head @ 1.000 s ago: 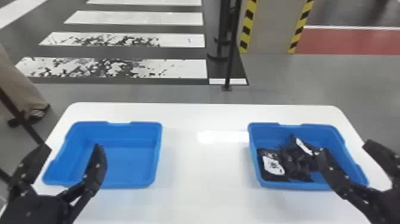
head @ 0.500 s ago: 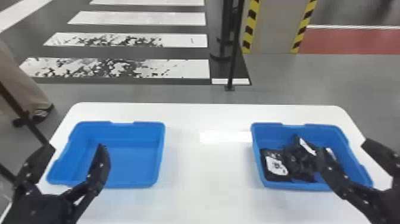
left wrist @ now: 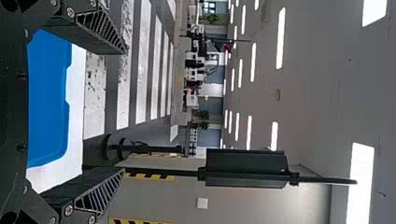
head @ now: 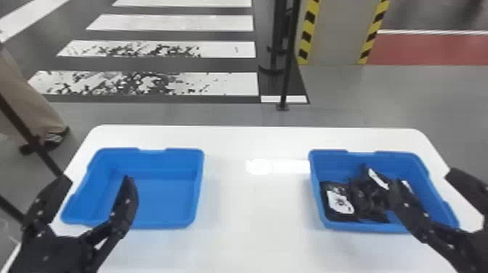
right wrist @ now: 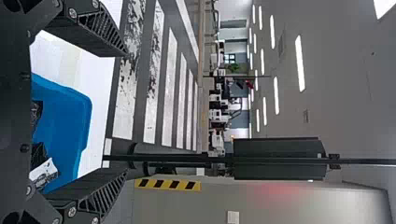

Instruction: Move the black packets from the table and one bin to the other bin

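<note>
In the head view, my left gripper stands open over the left part of the left blue bin, which has a bare floor. My right gripper is open above the right blue bin, one finger in front of the packets. Black packets with white labels lie together in that bin's left and middle part. The left wrist view has the left gripper with its fingers wide apart. In the right wrist view the right gripper is likewise spread, with a labelled packet beyond it.
Both bins stand on a white table with a broad gap between them. Past the table's far edge are a black post and a pillar with striped edges. A black pole slants by the left edge.
The head view has shifted slightly, so table and bins appear a little farther right. Both grippers remain open above their bins, and the packets lie as before.
</note>
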